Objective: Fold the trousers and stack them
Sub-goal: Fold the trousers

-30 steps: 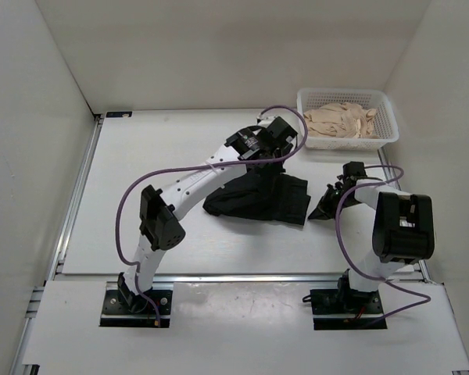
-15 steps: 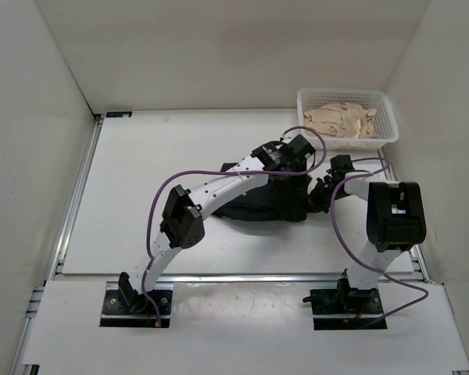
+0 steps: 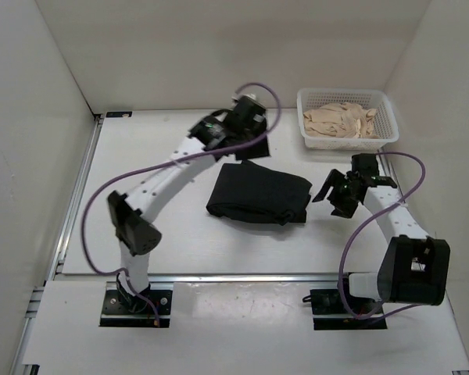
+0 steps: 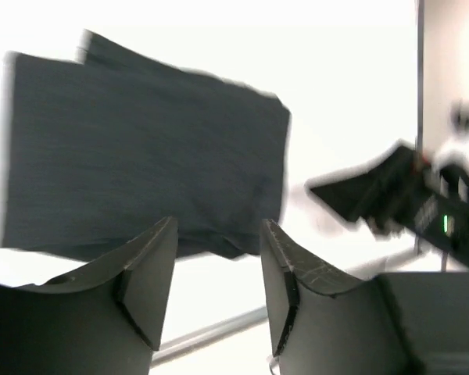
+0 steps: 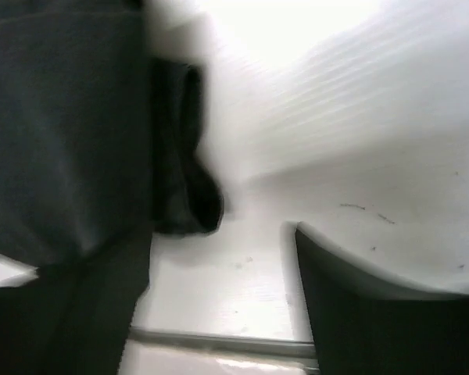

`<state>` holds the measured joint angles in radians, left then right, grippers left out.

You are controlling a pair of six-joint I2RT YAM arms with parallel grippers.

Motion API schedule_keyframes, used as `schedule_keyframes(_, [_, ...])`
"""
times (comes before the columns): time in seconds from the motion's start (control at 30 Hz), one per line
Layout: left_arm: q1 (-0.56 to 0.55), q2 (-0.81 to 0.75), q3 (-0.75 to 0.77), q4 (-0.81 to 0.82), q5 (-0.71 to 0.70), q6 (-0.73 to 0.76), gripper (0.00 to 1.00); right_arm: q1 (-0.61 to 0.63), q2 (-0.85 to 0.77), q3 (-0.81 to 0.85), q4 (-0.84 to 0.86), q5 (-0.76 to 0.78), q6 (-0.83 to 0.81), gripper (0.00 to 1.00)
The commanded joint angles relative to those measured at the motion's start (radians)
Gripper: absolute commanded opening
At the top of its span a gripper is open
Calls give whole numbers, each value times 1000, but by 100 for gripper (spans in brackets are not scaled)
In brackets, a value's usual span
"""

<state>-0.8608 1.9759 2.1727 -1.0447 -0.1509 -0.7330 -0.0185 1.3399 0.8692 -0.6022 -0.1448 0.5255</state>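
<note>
the trousers [image 3: 258, 195] are lying folded in a compact block mid-way across the tabletop [image 3: 141, 187]. left jaws and right jaws are hanging released, empty, clear of it. folding is appearing complete; stacking is calling for a two-sided grasp.

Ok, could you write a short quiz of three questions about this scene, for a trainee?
1. Fill in: the trousers lie ____ (folded/spread) on the table.
2. Where is the beige cloth? A on the trousers; B in the basket; C on the table.
3. True or false: the left gripper and the right gripper are both open and hold nothing.
Key: 1 folded; 2 B; 3 true.
</note>
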Motion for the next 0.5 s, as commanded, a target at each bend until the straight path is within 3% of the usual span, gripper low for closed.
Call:
schedule_keyframes(0.0, [81, -158, -68, -34, -91, 26, 57, 20, -42, 36, -51, -112, -77, 85])
schedule_keyframes(0.07, [127, -202, -126, -34, -117, 26, 57, 72, -10, 82, -51, -214, -78, 93])
schedule_keyframes(0.17, [180, -235, -185, -43, -118, 35, 57, 149, 63, 119, -42, -234, -78, 94])
schedule_keyframes(0.27, [203, -244, -209, -61, -136, 35, 57, 169, 140, 131, -13, -234, -78, 80])
schedule_keyframes(0.3, [203, -256, -221, -61, -136, 35, 57, 169, 154, 142, -1, -234, -78, 74])
schedule_keyframes(0.37, [213, -256, -232, -70, -145, 35, 57, 169, 177, 151, 13, -234, -78, 50])
schedule_keyframes(0.4, [213, -268, -241, -71, -145, 35, 57, 169, 177, 162, 13, -234, -78, 37])
schedule_keyframes(0.43, [213, -269, -241, -71, -145, 35, 57, 169, 186, 186, -7, -234, -88, 13])
schedule_keyframes(0.47, [224, -279, -252, -71, -157, 35, 57, 169, 177, 197, -16, -234, -97, 3])
